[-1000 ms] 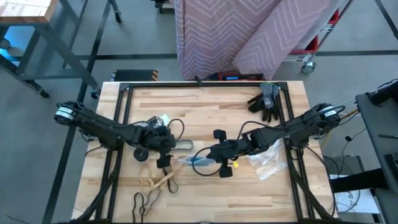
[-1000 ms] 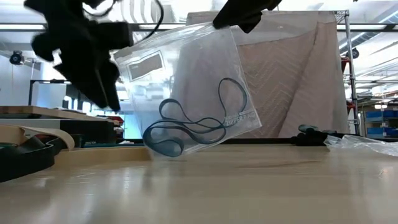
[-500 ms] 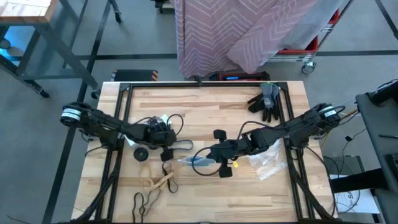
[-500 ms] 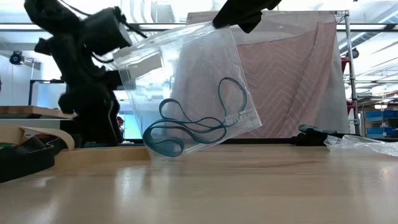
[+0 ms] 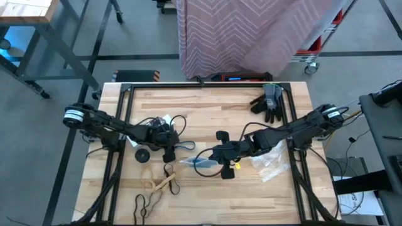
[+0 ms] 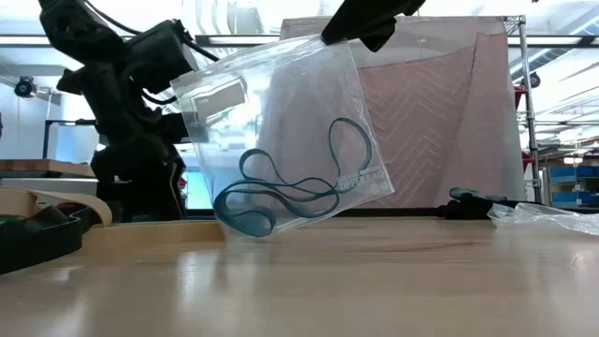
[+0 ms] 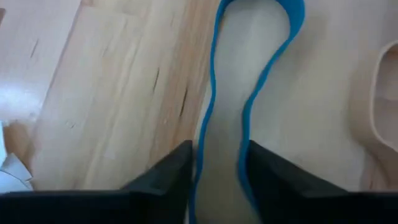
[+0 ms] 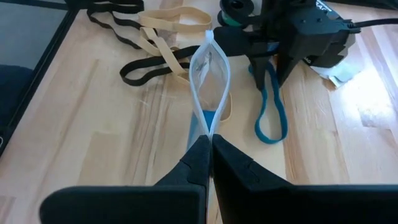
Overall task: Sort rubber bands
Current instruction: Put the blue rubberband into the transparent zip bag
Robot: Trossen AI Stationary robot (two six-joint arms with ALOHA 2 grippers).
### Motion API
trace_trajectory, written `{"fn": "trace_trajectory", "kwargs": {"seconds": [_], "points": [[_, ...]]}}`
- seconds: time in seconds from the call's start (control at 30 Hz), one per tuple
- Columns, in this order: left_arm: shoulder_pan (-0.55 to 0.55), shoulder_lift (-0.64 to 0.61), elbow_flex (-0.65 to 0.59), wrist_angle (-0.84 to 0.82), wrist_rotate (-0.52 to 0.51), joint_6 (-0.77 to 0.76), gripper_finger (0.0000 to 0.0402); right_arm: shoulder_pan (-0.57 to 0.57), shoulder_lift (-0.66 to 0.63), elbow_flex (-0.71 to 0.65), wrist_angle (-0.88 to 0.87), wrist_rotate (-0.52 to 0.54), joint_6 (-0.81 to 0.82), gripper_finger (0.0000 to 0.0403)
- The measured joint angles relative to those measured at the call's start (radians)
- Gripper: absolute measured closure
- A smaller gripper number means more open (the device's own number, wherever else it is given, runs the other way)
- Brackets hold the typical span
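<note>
Behind the table we see a grey floor (image 5: 56, 132), a pink chevron-patterned cloth (image 5: 239, 31) (draped) and bright ceiling lights (image 6: 281, 9).
</note>
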Motion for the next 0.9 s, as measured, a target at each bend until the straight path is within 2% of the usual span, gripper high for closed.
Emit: {"fn": "trace_trajectory", "kwargs": {"seconds": [0.13, 0.2, 0.47, 0.67, 0.9], "points": [[0.002, 0.0, -0.001, 0.0, 0.075, 0.007, 0.0374, 0.0, 0.0, 0.0, 0.0, 0.0, 0.009, 0.0403], [0.001, -0.003, -0.001, -0.003, 0.087, 0.002, 0.0393, 0.0, 0.0, 0.0, 0.0, 0.0, 0.006, 0.0403], [-0.001, -0.079, 0.003, -0.085, 0.122, -0.009, 0.0397, 0.0, 0.0, 0.0, 0.0, 0.0, -0.021, 0.0403], [-0.001, -0.155, 0.059, -0.2, 0.108, 0.005, 0.04, 0.0, 0.0, 0.0, 0.0, 0.001, -0.018, 0.0403], [-0.001, -0.245, 0.179, -0.353, 0.101, 0.027, 0.04, 0.0, 0.0, 0.0, 0.0, 0.001, -0.019, 0.0403]]}}
